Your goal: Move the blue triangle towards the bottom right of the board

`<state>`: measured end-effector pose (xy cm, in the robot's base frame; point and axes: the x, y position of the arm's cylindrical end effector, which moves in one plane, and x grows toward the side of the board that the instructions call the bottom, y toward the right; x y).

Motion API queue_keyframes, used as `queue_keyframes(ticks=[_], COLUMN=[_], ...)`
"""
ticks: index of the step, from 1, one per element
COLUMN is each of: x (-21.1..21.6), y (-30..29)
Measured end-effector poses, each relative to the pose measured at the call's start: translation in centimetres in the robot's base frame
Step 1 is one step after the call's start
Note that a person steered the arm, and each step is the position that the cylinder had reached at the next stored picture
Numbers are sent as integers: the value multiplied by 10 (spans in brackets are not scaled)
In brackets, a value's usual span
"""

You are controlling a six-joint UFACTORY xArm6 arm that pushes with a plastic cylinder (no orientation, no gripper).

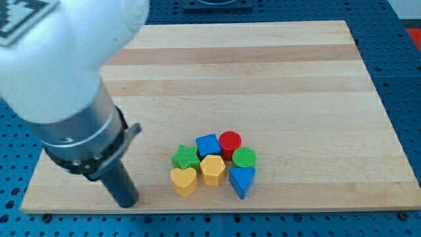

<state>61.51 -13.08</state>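
Observation:
The blue triangle [242,181] lies near the view's bottom edge of the wooden board [263,72], at the lower right of a tight cluster of blocks. It touches the yellow hexagon [212,170] on its left and the green round block [244,157] above it. My tip [129,202] rests on the board near the bottom left, well to the left of the cluster and apart from every block. The nearest block to it is the yellow heart [183,181].
The cluster also holds a blue square block [208,145], a red round block [230,141] and a green star [186,158]. The arm's large white and grey body [66,85] covers the view's upper left. Blue perforated table surrounds the board.

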Motion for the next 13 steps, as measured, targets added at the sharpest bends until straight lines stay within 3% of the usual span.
queue_keyframes(ticks=[4,6,9,13], x=[-3,-37,-17,-18], y=[128,138,168,303])
